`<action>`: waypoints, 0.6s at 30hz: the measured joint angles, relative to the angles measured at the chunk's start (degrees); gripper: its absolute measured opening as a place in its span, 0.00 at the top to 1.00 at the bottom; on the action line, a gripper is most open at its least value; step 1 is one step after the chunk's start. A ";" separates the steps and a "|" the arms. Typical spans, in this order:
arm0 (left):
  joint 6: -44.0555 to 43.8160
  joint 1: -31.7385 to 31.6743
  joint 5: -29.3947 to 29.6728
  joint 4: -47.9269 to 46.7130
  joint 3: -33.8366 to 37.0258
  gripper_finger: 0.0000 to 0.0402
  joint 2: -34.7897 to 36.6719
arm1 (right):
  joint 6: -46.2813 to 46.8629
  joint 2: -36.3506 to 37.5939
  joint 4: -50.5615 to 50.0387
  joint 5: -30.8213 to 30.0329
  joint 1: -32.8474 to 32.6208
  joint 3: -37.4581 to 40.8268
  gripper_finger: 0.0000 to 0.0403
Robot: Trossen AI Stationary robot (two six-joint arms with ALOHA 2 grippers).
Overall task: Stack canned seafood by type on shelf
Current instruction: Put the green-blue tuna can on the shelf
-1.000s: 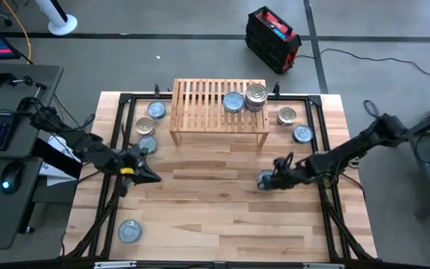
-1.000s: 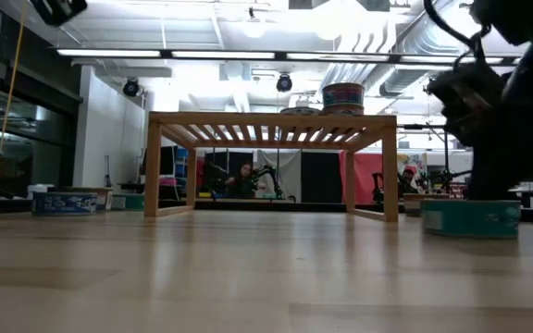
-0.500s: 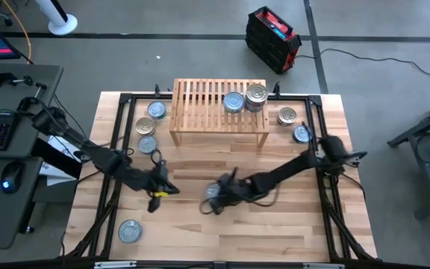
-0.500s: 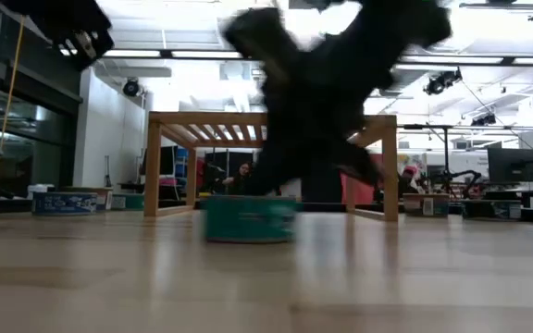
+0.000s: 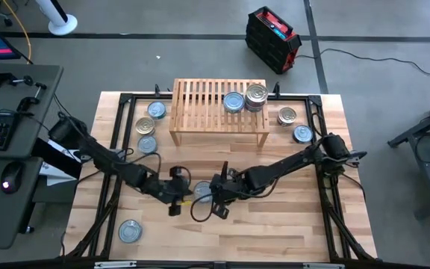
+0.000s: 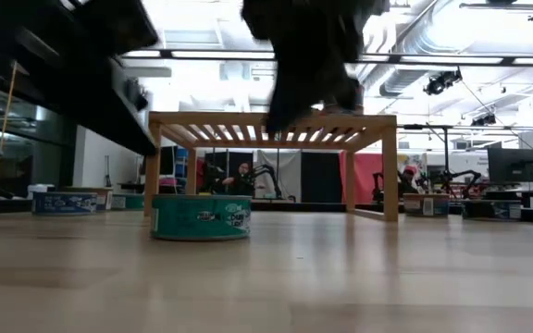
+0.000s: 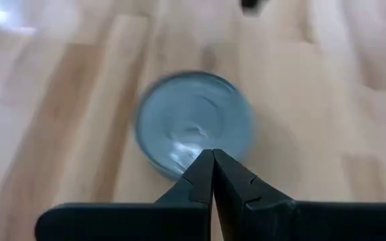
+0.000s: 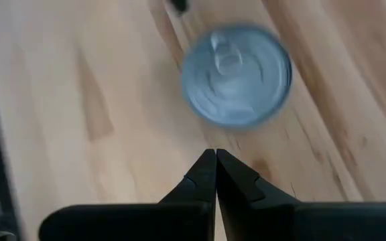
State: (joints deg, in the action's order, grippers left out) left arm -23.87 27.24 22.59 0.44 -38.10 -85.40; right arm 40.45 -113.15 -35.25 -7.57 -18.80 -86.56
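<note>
one silvery-blue tin [image 5: 201,189] sits free on the bench [image 5: 290,232] in front of the shelf [image 5: 219,112], between the left tool [image 5: 178,196] and the right tool [image 5: 219,196]; both tools are pinched shut on nothing, hovering beside it.

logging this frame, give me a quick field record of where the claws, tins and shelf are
left claw: shut, empty, beside the centre tin
right claw: shut, empty, on the tin's other side
centre tin: silvery-blue lid, flat on the table between both claws
shelf: at the table's back, holding one blue tin and a gold-lidded stack
loose tins: three left of the shelf, two right of it, one at the front left
</note>
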 joint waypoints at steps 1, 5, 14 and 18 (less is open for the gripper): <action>-0.08 -0.57 0.63 0.81 -0.03 1.00 -1.02 | -0.01 -0.31 0.49 0.22 0.13 1.44 1.00; -0.07 -2.50 -0.09 2.74 -0.03 1.00 -4.65 | 0.00 -1.00 4.06 0.54 0.98 6.78 1.00; -2.93 -2.77 -1.17 5.97 -0.24 1.00 -8.52 | 0.48 -1.40 20.89 -0.34 3.10 14.86 1.00; -5.37 -2.64 -1.13 5.82 -0.24 1.00 -9.34 | -0.54 -1.95 25.77 0.27 3.41 15.18 1.00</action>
State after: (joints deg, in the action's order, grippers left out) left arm -29.24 24.60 21.45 6.26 -38.35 -94.74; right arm 39.91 -115.09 -9.47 -7.29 -15.38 -71.38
